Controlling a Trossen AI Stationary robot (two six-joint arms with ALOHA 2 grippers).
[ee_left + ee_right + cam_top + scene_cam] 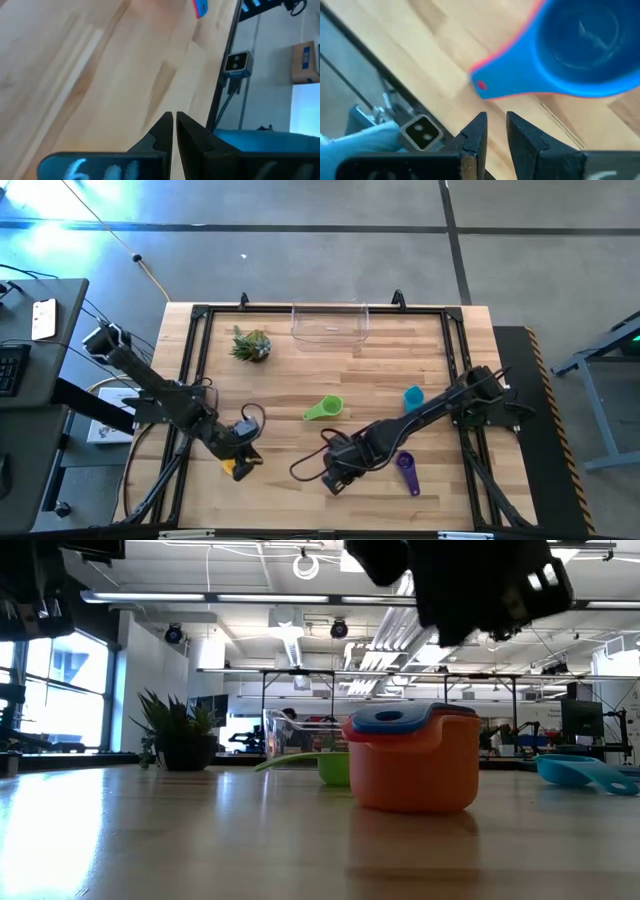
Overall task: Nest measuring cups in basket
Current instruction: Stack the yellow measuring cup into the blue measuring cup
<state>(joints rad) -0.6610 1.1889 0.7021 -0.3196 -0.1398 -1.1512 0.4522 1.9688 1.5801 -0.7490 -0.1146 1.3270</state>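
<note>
Basket (330,325) is seen at the table's far edge, no cups inside. Blue cup (580,50) is nested in orange cup (415,775) beneath right gripper (495,132), fingers slightly parted, gripping nothing. Left gripper (174,131) is closed, empty.

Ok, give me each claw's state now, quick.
Left claw: closed, holding nothing visible.
Right claw: nearly closed, empty, just short of the blue plastic measuring cup's handle.
</note>
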